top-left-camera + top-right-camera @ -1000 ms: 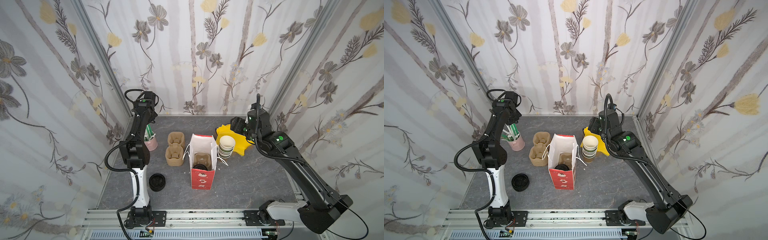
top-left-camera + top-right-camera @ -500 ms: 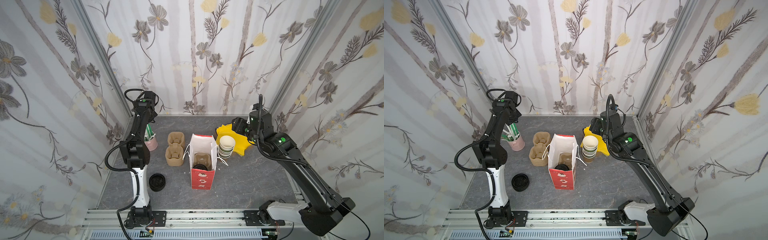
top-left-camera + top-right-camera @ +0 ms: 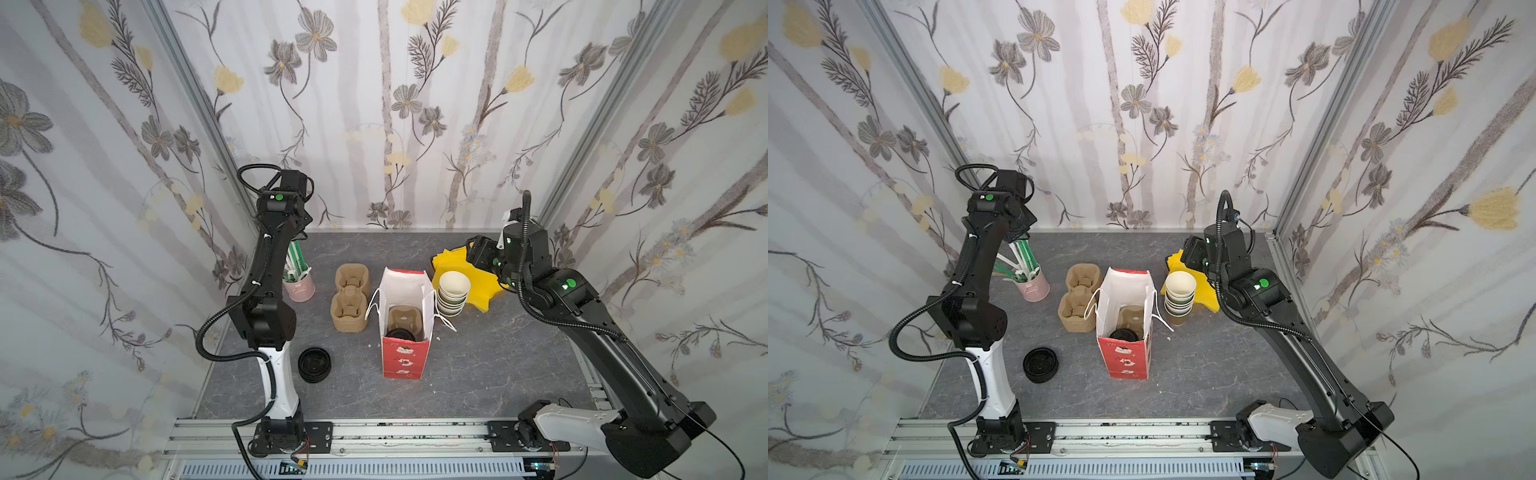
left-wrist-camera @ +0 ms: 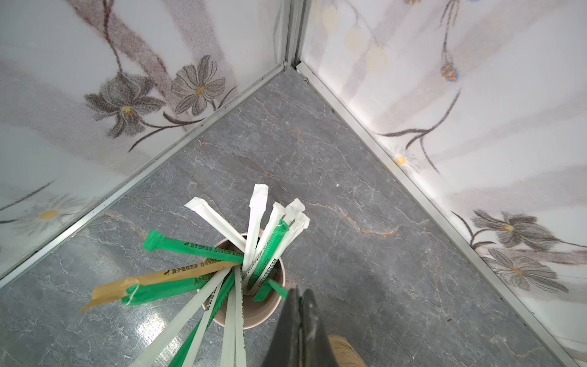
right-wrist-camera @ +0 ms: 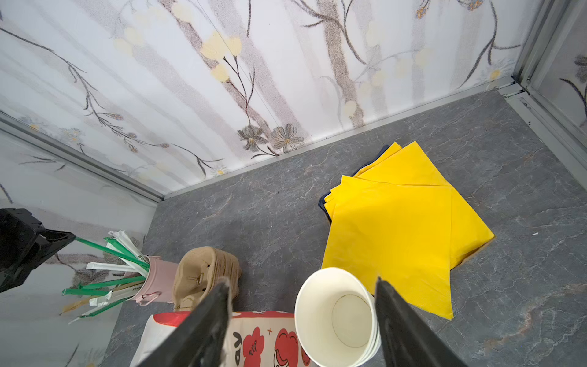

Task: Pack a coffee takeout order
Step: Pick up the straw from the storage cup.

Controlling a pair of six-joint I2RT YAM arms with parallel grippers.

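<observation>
Left gripper (image 4: 298,290), just above the pink cup (image 4: 263,313), seems pinched on a green straw (image 4: 270,289). Draw it straight up, slowly. Right gripper (image 5: 301,281) gapes wide.

bag (image 3: 401,357) centre, carrier (image 3: 405,318) and lidded cup (image 3: 400,333) inside; carrier stack (image 3: 350,307) left, cup stack (image 3: 454,286) right.

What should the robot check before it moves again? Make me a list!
1. The left gripper pinches the green straw: ok.
2. That straw is out of the pink cup: not ok, lower end inside.
3. The red bag stands upright, mouth open: ok.
4. The carrier and lidded cup sit inside it: ok.
5. The right gripper is open: ok.
6. One of the yellow napkins packed: not ok, none shows in the bag.
</observation>
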